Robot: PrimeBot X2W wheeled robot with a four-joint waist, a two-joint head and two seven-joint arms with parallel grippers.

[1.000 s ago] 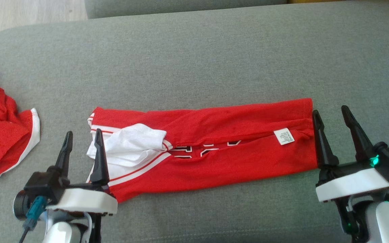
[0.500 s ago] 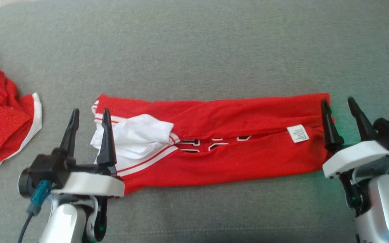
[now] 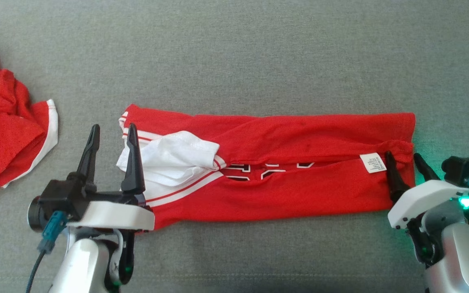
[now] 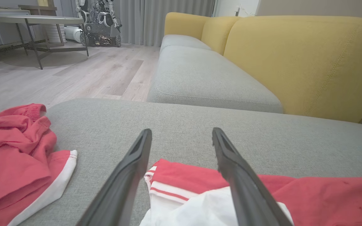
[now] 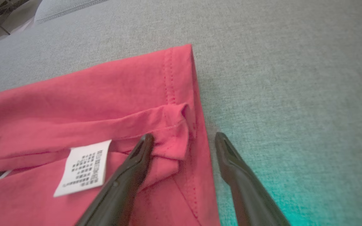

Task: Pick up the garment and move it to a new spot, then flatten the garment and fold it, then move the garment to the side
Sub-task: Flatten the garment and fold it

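- On the grey woven couch cushion (image 3: 259, 53), the garment (image 3: 283, 179) lies folded lengthwise into a long, flat red band of soft knit with stitched hems.
- A white panel (image 3: 177, 160) with red-striped trim bunches at its left end, and a printed care label (image 3: 373, 162) sits near its right end.
- The left gripper (image 3: 113, 127) is spread wide and empty, with one finger over the white panel and the other over bare cushion.
- The right gripper (image 3: 402, 154) is also spread wide and grips nothing. It straddles the garment's right hem, and I cannot tell whether it touches the fabric.
- A crumpled red cloth (image 3: 2, 118) with a white edge lies well apart to the left.
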